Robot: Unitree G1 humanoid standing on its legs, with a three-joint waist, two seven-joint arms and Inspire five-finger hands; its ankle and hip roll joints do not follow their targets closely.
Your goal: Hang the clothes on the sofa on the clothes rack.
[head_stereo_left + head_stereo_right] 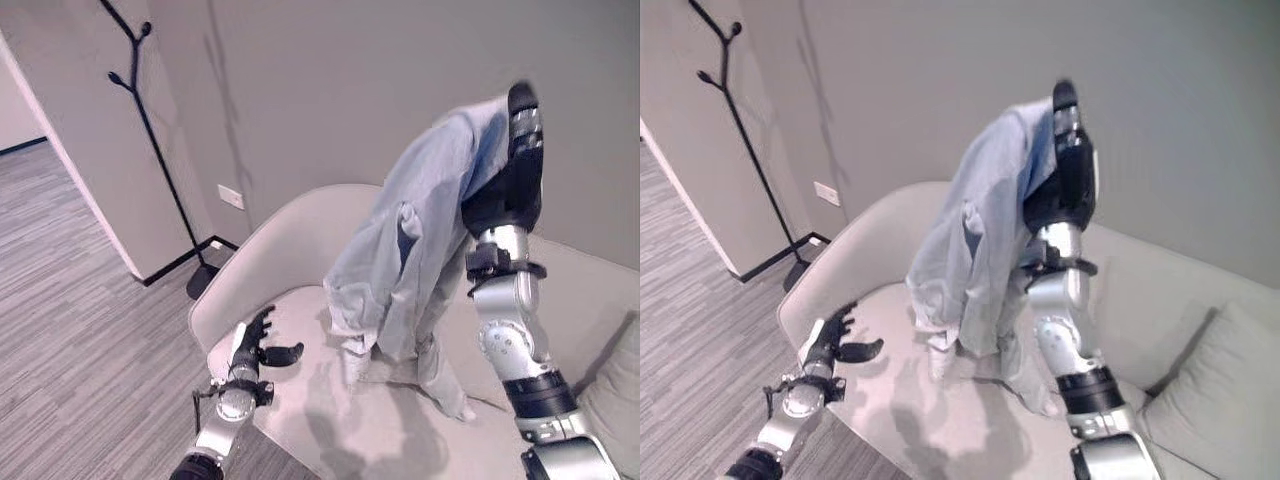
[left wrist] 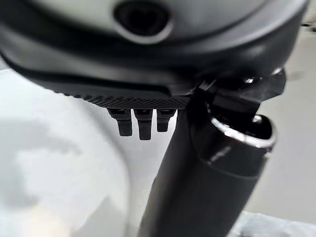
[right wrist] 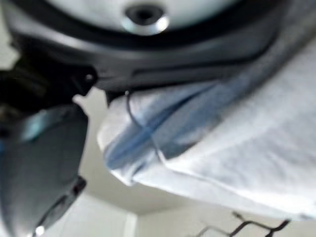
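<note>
- Up high at the right, the right hand (image 1: pixel 505 185) is raised well above the sofa (image 1: pixel 300 240), with a pale blue shirt (image 1: pixel 420 250) draped over it.
- Its fingers are buried in the cloth, so I cannot tell how they are set — the right wrist view shows blue fabric (image 3: pixel 207 143) bunched right against the hand.
- From the hand the shirt hangs down to the left of the right forearm, and its lower hem and one sleeve reach the sofa seat.
- Low at the near left, the left hand (image 1: pixel 262 345) is held above the sofa's front-left edge, fingers straight and spread, thumb out to the side — it holds nothing.
- Far left, a black coat rack (image 1: pixel 150 130) stands on the grey wood-look floor (image 1: pixel 70 300) beside a wall corner, well apart from the shirt.
- Near the right edge, a light cushion (image 1: pixel 1210 390) lies on the sofa.
</note>
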